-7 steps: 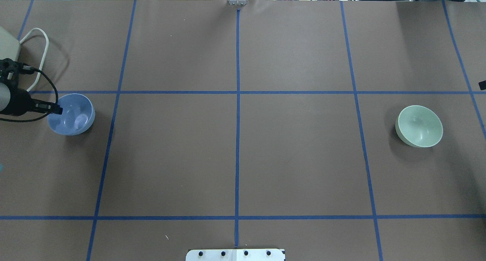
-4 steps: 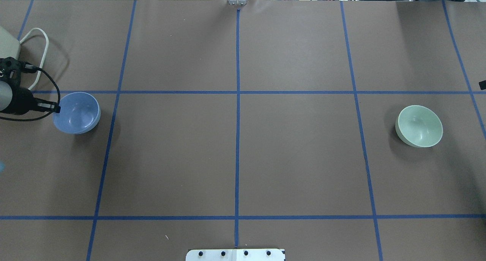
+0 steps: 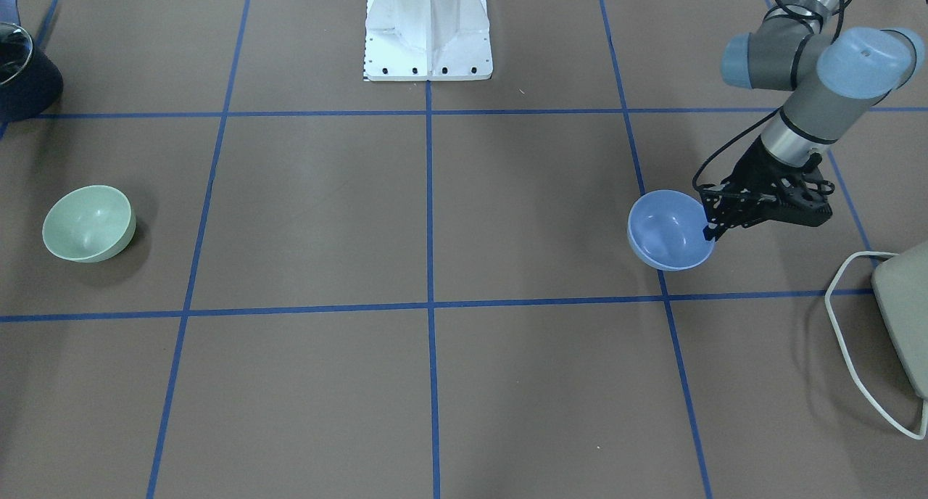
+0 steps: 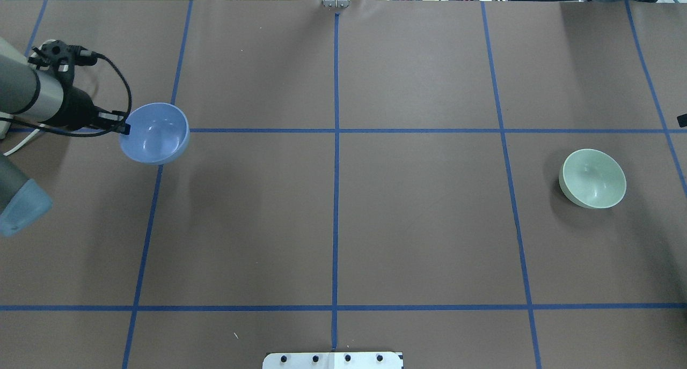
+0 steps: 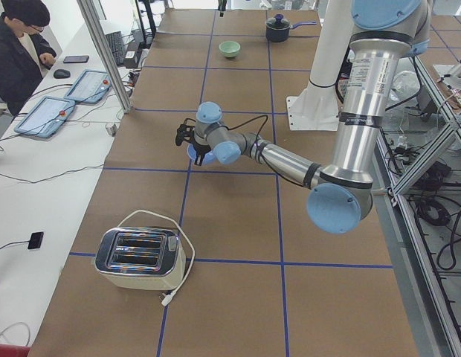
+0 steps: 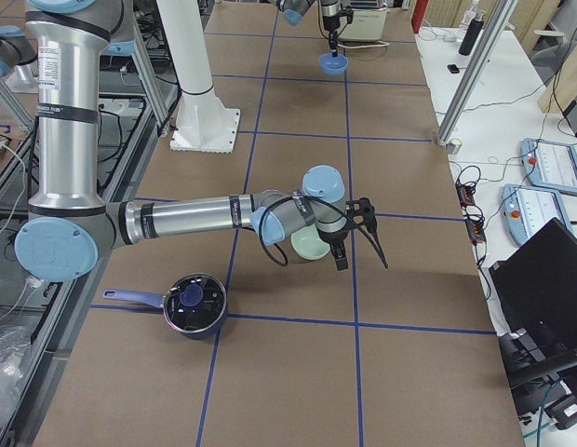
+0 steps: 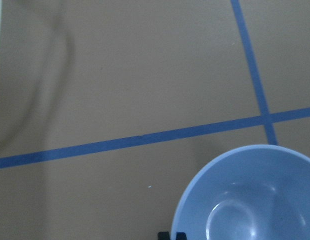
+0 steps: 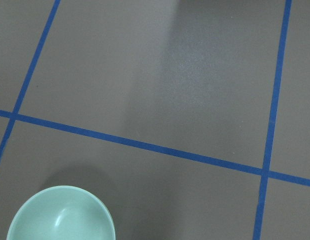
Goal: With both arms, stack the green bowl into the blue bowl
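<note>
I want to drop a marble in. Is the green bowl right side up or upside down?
Right side up. The green bowl shows its hollow inside, mouth facing up.

Left wrist camera: the blue bowl runs off the bottom and right edges. Right wrist camera clips the green bowl at the bottom. From the right end, the right arm covers most of it, and the right end effector is spread open.
</note>
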Tool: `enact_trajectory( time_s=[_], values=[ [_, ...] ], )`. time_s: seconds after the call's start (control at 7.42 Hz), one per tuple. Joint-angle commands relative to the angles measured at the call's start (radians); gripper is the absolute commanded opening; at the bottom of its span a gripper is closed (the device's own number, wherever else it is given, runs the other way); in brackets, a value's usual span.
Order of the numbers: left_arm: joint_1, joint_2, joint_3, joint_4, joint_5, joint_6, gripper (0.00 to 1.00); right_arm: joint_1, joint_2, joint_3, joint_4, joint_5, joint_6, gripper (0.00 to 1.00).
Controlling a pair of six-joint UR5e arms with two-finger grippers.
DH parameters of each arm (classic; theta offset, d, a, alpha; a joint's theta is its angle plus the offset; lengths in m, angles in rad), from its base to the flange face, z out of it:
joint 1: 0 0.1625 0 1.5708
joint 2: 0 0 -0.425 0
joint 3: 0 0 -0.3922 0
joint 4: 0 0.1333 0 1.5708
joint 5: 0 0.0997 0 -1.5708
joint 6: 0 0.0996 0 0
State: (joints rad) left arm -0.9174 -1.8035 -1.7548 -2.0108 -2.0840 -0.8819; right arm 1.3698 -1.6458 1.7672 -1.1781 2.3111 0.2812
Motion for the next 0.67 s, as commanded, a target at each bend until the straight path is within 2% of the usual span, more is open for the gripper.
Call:
enact_trajectory(
  time_s=[0.0,0.13,0.54],
  values=[
    [0.145,-0.204,-0.011,0.182,0.077,-0.144,0.0,0.0,0.001,0.0,0.0,-0.001,0.001,1.0],
    [0.234,-0.271,-0.009,0.239,0.119,-0.19,0.0,0.0,0.001,-0.002,0.0,0.001,0.001,1.0],
    [0.434,-0.388,0.035,0.241,0.26,-0.351,0.0,0.0,0.0,-0.003,0.0,0.001,0.001,1.0]
  ],
)
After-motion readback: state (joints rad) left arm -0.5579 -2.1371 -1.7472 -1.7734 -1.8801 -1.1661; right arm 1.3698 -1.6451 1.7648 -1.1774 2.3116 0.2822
